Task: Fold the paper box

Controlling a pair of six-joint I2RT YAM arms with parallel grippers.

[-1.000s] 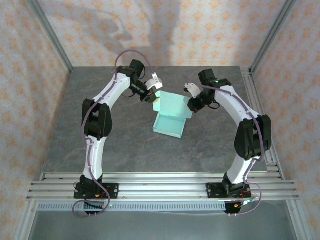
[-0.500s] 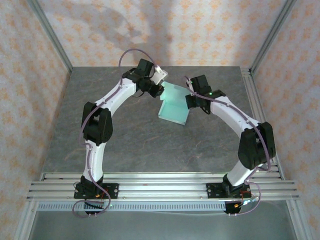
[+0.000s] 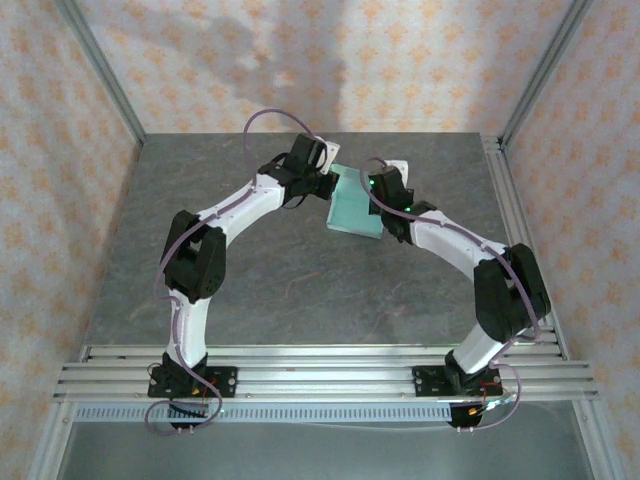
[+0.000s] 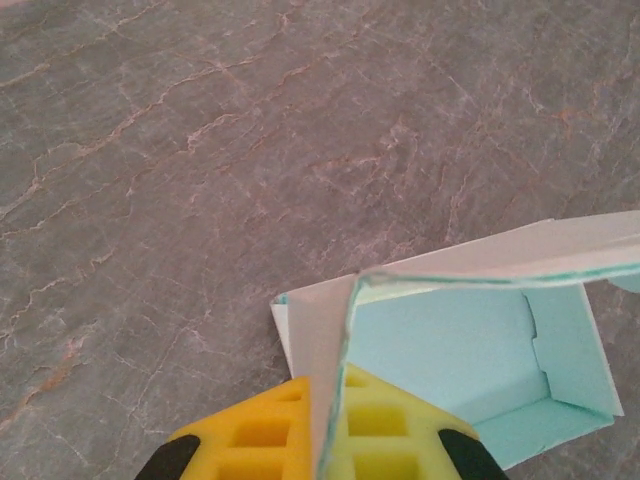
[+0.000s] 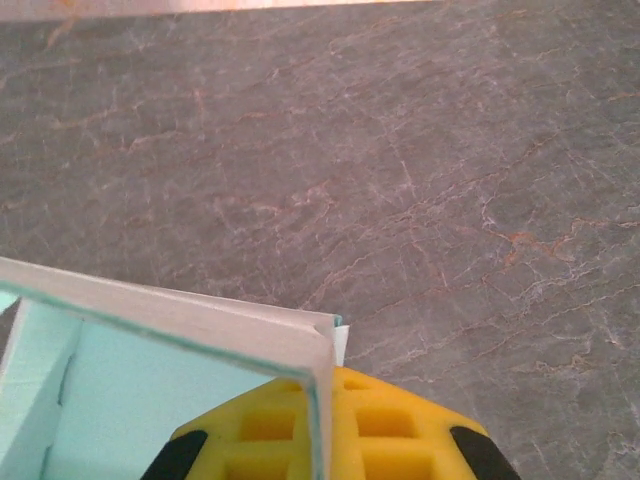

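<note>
One paper box [image 3: 353, 204], two arms [image 3: 235, 201]

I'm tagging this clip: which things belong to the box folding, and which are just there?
Belongs to the job:
paper box
left gripper, shut on a box wall
right gripper, shut on a box wall

Just there:
grey table
aluminium rails
patterned walls

The white left arm [image 3: 235, 205] and white right arm [image 3: 450, 240] bend toward each other. The yellow-fingered left gripper [image 4: 330, 410] and right gripper [image 5: 325, 405] each pinch tight on the pale blue paper box [image 3: 352, 205].
</note>
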